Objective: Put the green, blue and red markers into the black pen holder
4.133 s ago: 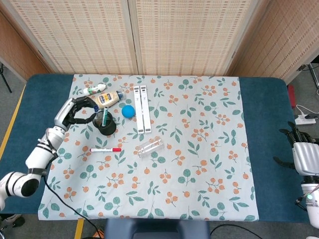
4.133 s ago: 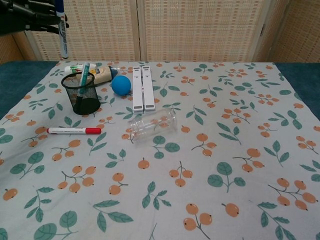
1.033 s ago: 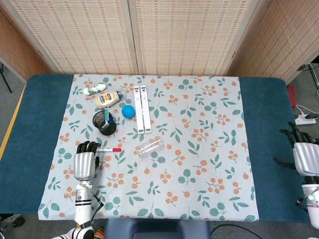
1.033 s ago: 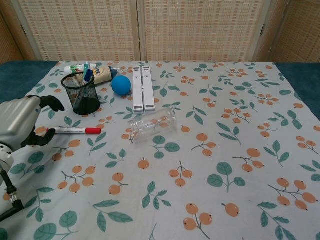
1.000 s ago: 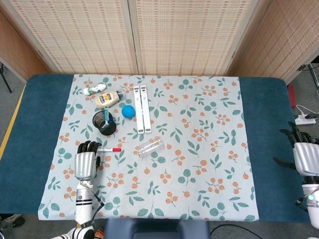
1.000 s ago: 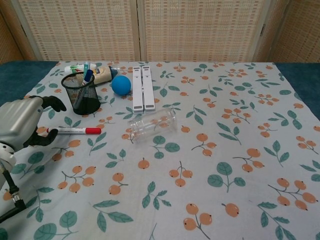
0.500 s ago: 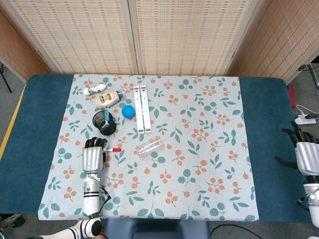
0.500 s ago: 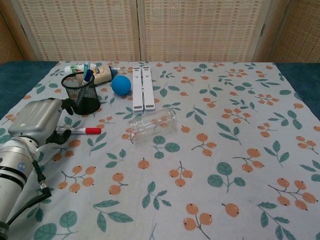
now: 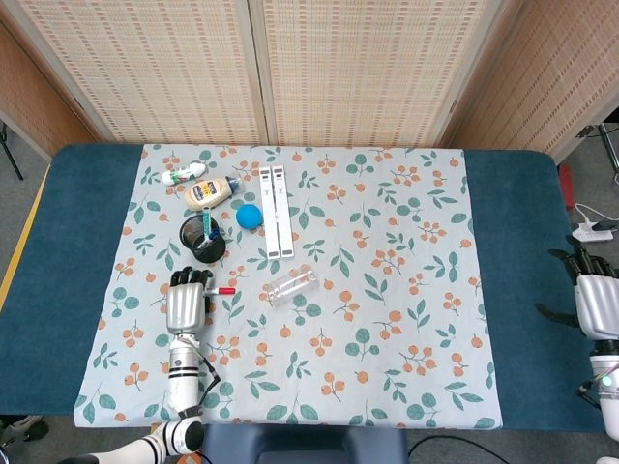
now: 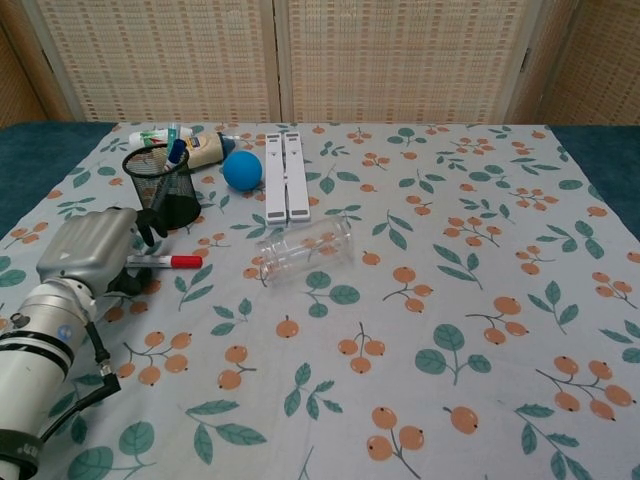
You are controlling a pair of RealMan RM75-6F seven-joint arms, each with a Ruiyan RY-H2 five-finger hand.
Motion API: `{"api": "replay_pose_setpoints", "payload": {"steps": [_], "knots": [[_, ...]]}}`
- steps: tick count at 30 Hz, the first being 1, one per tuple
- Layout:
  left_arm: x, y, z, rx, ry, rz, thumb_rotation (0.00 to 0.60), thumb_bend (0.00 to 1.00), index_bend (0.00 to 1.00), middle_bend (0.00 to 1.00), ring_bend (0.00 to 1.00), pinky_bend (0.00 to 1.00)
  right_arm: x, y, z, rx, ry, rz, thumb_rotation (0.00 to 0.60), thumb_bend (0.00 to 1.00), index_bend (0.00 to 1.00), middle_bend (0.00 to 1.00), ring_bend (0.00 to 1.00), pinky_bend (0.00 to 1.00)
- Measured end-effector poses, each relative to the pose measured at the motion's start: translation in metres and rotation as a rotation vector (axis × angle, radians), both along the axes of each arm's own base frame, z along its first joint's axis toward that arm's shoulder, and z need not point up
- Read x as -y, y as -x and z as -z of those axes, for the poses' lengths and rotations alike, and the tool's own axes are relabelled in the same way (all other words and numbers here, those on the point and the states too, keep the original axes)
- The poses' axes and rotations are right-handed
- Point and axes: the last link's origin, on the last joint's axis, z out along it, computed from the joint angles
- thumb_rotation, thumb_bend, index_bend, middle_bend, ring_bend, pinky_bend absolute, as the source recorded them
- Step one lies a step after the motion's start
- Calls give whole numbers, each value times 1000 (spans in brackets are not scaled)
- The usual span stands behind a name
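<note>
My left hand sits low over the white end of the red marker, which lies flat on the floral cloth just in front of the holder; only its red cap end sticks out past my fingers. The fingers curl down around the marker, but I cannot tell whether they actually grip it. The holder stands upright near the cloth's far left, with the blue marker and green marker already standing inside it. My right hand rests well apart at the table's right edge, fingers spread and holding nothing. Behind the holder lie 2 bottles, with a blue ball, a white folded stand and a clear jar on its side nearby.
</note>
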Motion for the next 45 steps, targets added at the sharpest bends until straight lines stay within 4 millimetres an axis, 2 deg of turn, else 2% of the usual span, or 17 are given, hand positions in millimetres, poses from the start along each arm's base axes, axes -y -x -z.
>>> {"api": "replay_pose_setpoints", "payload": {"steps": [6,13,16,27,32,35,38,41,45], "knots": [[-4,-2,4,-13,-1,-1,600,354,378,406,207,221,0,2,-2,-3,7,6,600,28,230,52,201,184],[-6,2,4,-36,-17,-1,600,355,495,570,271,252,0,2,-3,-4,8,5,600,28,232,52,201,184],[-6,4,2,-45,-37,1,600,356,530,608,292,263,0,1,-2,-4,7,1,600,29,243,52,201,184],[-4,4,-3,-27,-70,12,600,357,558,630,298,266,0,0,-2,-2,14,-8,600,28,249,52,201,184],[0,4,-13,2,-97,31,600,357,558,630,298,266,0,0,-3,4,20,-9,600,28,244,53,201,184],[0,4,-28,52,-121,53,600,357,562,634,298,265,-1,0,-5,11,30,-12,600,28,243,53,201,184],[-2,3,-52,147,-139,78,600,356,565,639,298,269,-1,0,-5,20,34,-16,600,28,241,52,201,184],[-8,-1,-89,262,-155,108,600,357,564,635,300,275,0,-1,-4,27,28,-22,600,28,239,53,201,184],[-26,-10,-157,457,-138,152,600,358,556,621,300,275,0,-2,-3,34,24,-29,600,28,238,52,201,183]]}}
